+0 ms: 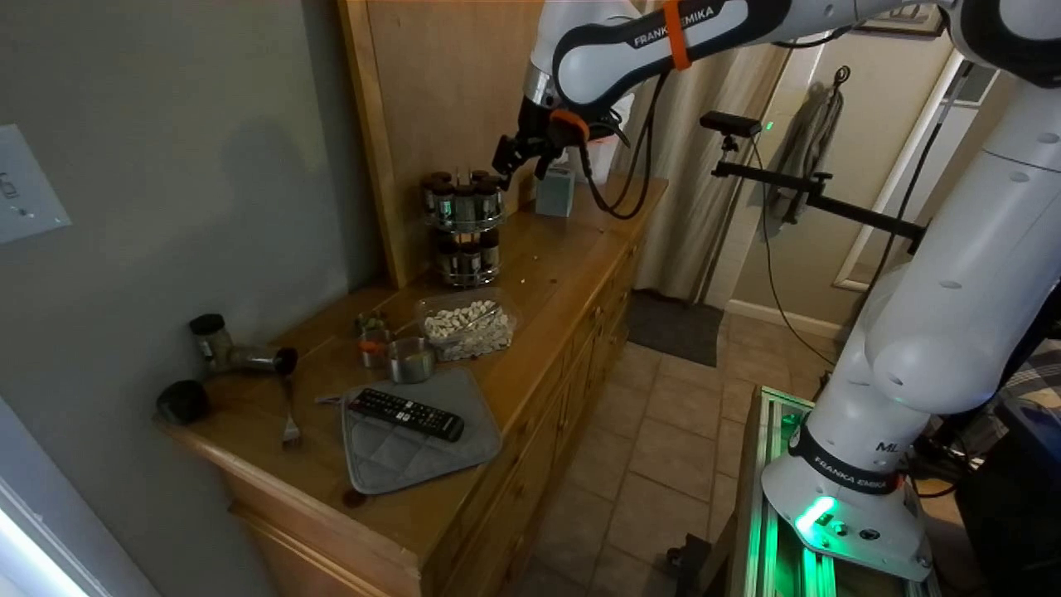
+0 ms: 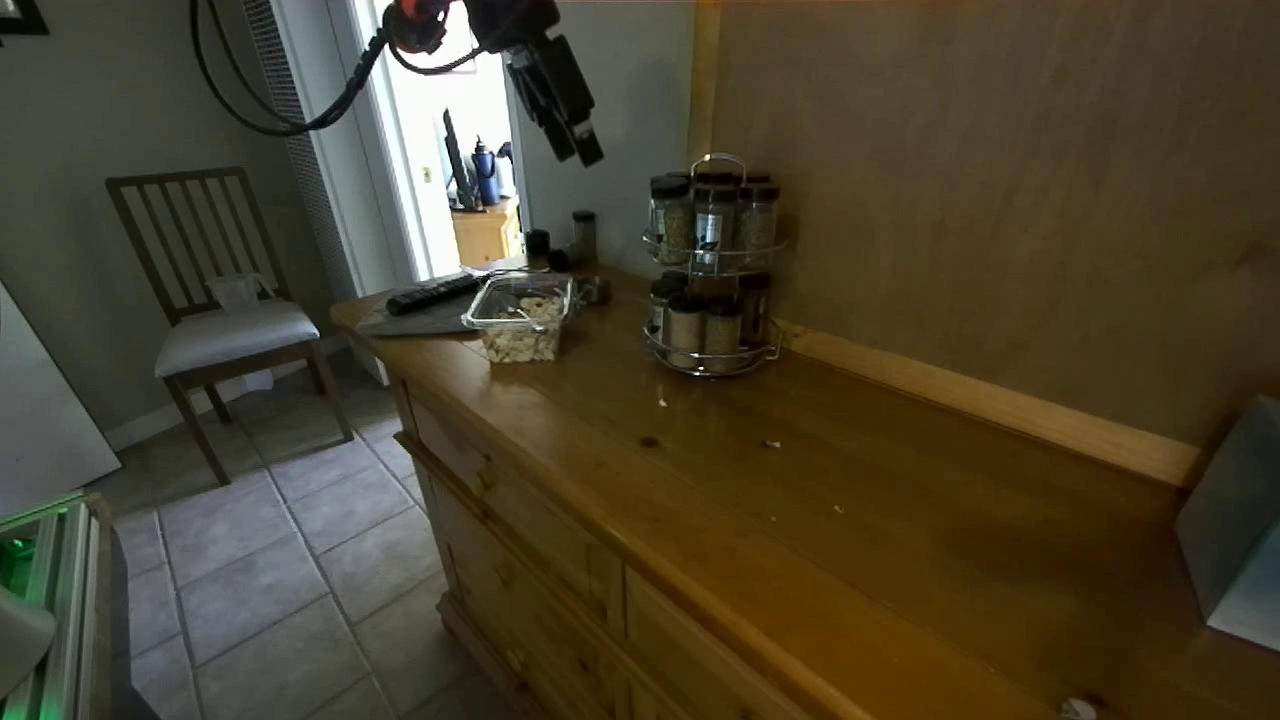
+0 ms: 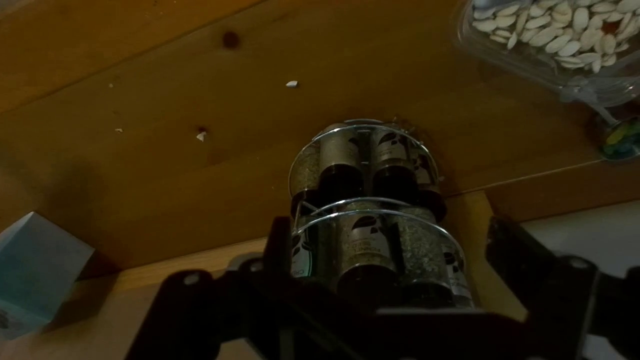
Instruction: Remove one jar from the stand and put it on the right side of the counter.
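The stand is a two-tier wire rack full of dark-capped spice jars; its wire rim shows in both exterior views point(image 1: 467, 224) point(image 2: 712, 372) and the wrist view point(image 3: 372, 200). It stands upright on the wooden counter point(image 1: 572, 240) point(image 2: 900, 560) against the tall panel. My gripper point(image 1: 522, 172) is above and in front of the stand, apart from it in an exterior view point(image 2: 580, 155). In the wrist view my gripper point(image 3: 391, 235) is open and empty, its fingers spread on both sides of the upper-tier jars. A jar labelled fennel seed point(image 3: 367, 242) shows between them. The jar caps are partly hidden by the gripper.
A clear tub of pale seeds point(image 1: 472, 325) point(image 2: 522, 325) point(image 3: 560, 37) stands near the stand. A grey-blue box point(image 1: 554, 192) point(image 2: 1240, 540) point(image 3: 42, 270) is at the opposite end. A remote point(image 1: 406, 414) lies on a grey mat point(image 1: 390, 474). The wooden panel point(image 2: 980, 200) rises behind.
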Robot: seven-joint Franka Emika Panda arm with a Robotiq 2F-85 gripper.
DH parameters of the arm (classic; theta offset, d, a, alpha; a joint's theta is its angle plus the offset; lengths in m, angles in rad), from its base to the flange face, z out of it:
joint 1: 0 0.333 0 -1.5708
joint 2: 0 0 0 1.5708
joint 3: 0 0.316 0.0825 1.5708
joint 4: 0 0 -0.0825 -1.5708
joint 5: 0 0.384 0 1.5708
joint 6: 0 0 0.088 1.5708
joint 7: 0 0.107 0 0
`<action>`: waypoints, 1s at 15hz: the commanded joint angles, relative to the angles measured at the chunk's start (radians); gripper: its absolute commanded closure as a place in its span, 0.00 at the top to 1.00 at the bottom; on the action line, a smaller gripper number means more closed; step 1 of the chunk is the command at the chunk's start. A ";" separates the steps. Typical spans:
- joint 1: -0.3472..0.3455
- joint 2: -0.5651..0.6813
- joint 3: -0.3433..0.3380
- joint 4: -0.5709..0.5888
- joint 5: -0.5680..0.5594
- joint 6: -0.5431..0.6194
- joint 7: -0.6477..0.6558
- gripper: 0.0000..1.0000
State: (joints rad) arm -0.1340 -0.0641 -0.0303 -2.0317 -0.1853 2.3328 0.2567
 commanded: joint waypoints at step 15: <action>0.006 0.197 -0.052 0.121 0.116 0.227 -0.237 0.73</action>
State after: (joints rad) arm -0.1342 0.0920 -0.0706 -1.9527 -0.1069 2.5344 0.0631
